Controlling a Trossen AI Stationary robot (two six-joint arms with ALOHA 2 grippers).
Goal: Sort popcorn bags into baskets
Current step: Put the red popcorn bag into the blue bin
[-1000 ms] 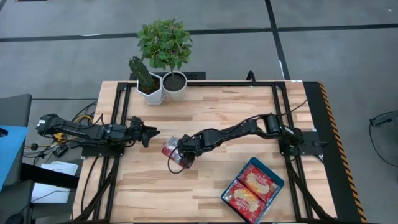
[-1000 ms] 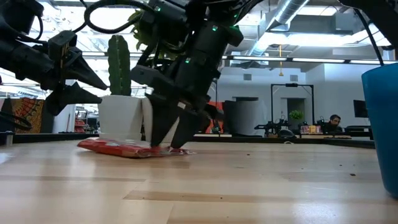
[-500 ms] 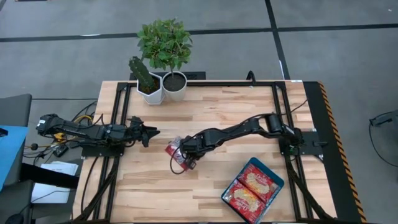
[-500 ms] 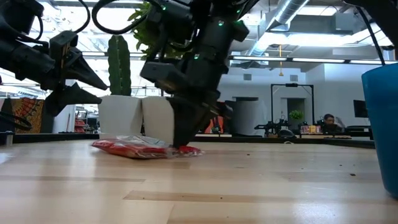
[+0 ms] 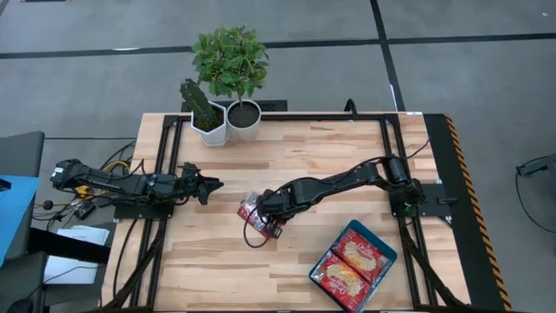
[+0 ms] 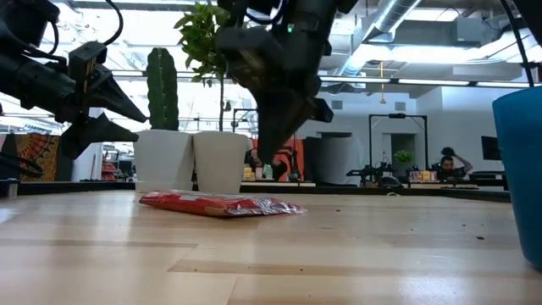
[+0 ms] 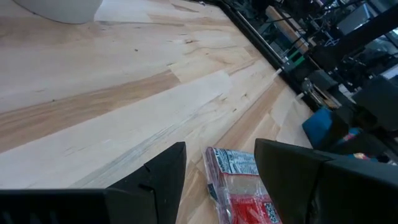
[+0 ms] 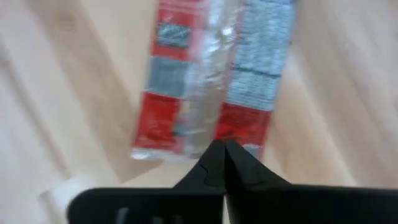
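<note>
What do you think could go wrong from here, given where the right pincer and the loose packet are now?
1. The right pincer is shut and empty above the popcorn bag, which lies flat on the table; another pinch may slip off.
2. The teal basket already holds two bags side by side, so a third may not sit flat.
3. The open left pincer waits close by, so a wide swing could clip it.

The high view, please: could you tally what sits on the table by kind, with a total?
Popcorn bags: 3, one loose bag under the right gripper and two in the basket.
Basket: 1, teal-blue.
White plant pots: 2, one with a cactus, one with a leafy plant.
Total: 6.
</note>
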